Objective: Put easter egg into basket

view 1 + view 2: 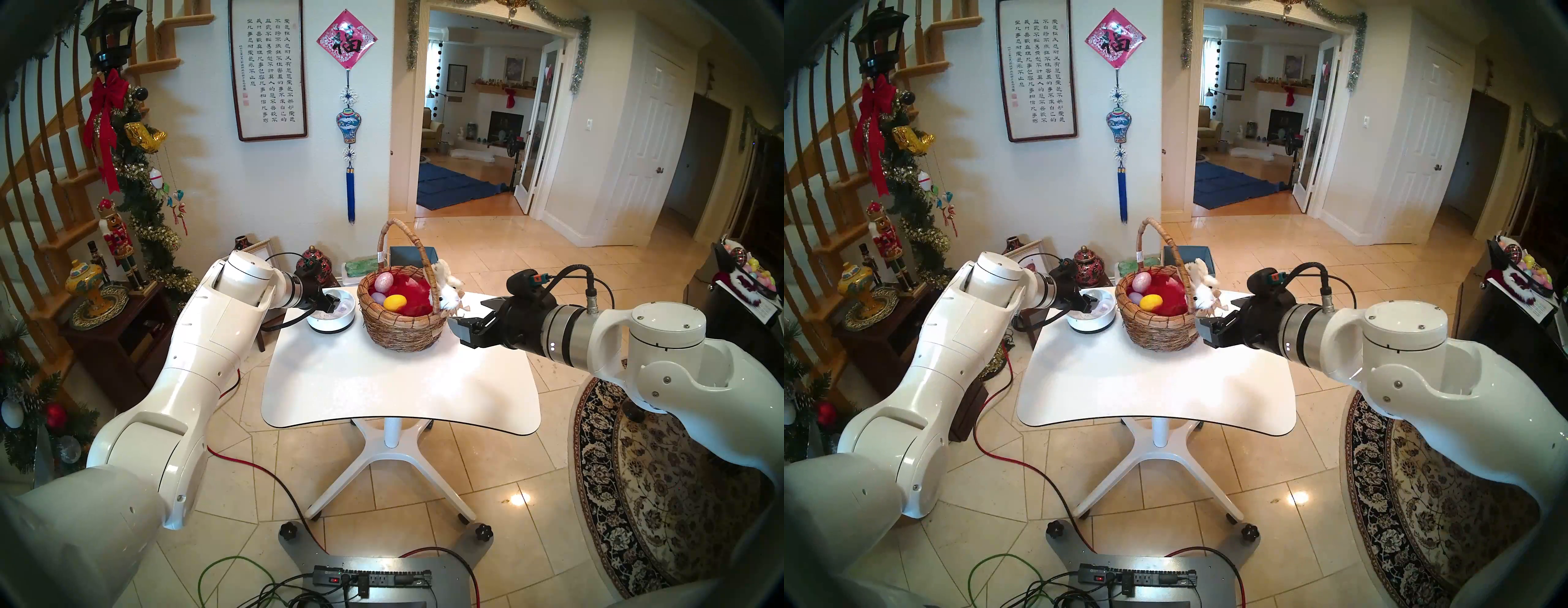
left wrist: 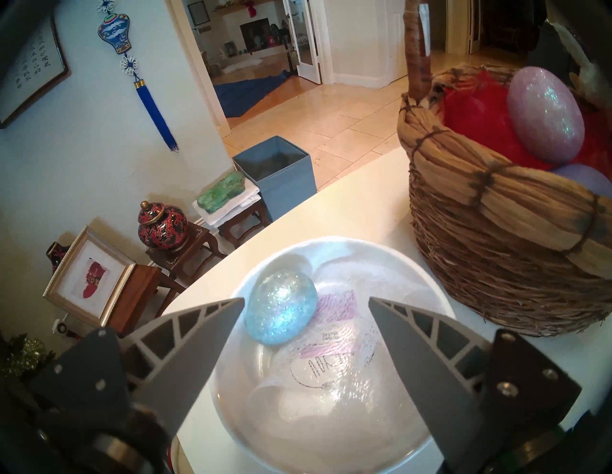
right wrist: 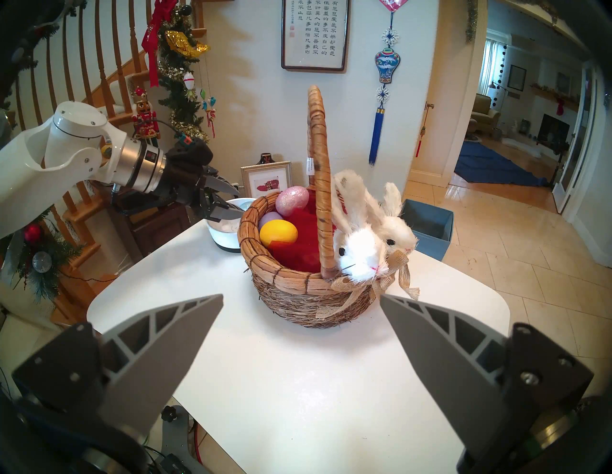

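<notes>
Left hand [image 2: 306, 303] over blue egg [image 2: 280, 308]

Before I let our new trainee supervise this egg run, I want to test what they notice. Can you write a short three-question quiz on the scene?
1. True or false: the left hand is shut on the blue glitter egg.
2. How many eggs lie in the basket?
A) one B) two C) three
3. Fill in: the blue glitter egg lies in the white ____.

Key
1. False. The hand is open over the white bowl, and the egg lies unheld beside one finger.
2. C: pink glitter egg, lilac egg, yellow egg.
3. bowl
</notes>
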{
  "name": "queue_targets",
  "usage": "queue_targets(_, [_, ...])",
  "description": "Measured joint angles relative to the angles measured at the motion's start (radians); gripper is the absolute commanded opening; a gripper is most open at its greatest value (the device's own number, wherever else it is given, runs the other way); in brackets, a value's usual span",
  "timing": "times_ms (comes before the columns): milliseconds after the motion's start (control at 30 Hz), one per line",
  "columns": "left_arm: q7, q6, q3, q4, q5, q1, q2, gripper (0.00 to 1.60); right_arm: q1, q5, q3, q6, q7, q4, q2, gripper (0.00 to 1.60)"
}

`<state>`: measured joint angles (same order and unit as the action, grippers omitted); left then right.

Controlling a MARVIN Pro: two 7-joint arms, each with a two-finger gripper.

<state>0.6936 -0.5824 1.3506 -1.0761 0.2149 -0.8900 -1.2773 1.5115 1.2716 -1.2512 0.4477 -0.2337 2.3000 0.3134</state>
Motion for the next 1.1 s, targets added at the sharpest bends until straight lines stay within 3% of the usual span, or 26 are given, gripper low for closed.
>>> queue_targets(1100, [-0.029,0.059,-0.017,0.129,0.046,0.055,-0.024,1.39,0.000,0.000,0.000,0.000,0.000,0.000,0.000,1.60])
